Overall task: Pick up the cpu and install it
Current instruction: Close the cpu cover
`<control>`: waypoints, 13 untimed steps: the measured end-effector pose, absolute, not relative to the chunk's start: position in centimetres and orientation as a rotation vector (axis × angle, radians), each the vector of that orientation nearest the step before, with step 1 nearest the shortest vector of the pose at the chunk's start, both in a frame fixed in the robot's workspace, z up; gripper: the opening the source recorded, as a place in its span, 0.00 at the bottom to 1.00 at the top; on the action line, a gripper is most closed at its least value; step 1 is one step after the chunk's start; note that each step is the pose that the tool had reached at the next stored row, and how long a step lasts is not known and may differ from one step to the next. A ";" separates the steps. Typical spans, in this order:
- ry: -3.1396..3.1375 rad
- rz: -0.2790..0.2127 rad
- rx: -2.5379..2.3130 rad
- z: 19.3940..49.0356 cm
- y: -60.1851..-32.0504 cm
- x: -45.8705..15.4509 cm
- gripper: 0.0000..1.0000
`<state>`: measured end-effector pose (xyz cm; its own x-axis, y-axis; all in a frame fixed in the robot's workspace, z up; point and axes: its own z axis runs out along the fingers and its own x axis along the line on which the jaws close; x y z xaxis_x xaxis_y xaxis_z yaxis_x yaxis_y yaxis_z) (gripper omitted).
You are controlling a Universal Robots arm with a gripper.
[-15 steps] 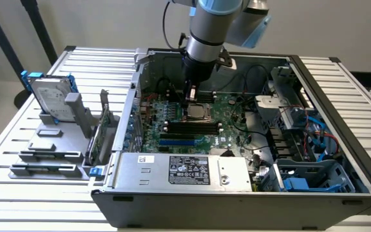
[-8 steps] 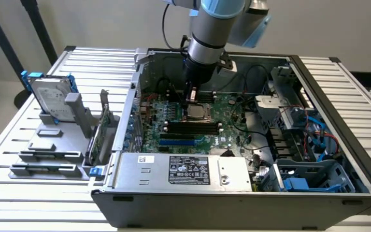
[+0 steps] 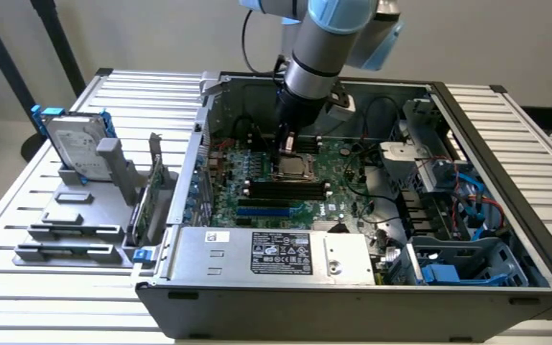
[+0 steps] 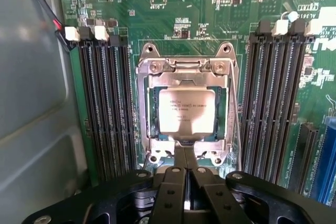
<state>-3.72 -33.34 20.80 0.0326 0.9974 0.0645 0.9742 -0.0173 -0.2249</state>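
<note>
The cpu, a small square chip with a shiny silver top and printed text, lies flat in the motherboard socket inside its metal frame. In the wrist view my gripper has its black fingers pressed together, the tips at the socket frame's edge, beside the chip and not on it. Nothing shows between them. In the exterior view the gripper hangs inside the open computer case, just above the socket and cpu.
Black memory slots flank the socket on both sides. The case wall, cables and drive cage surround the board. A silver hard drive in a blue frame and grey blocks stand on the table at the exterior view's left.
</note>
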 end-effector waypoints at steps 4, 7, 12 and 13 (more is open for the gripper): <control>-2.036 0.178 -2.092 20.4 -33.3 -3.7 0.11; -2.032 0.183 -2.090 20.2 -33.3 -3.7 0.11; -2.030 0.186 -2.088 20.2 -33.3 -3.6 0.11; -2.029 0.187 -2.087 20.4 -33.3 -3.6 0.11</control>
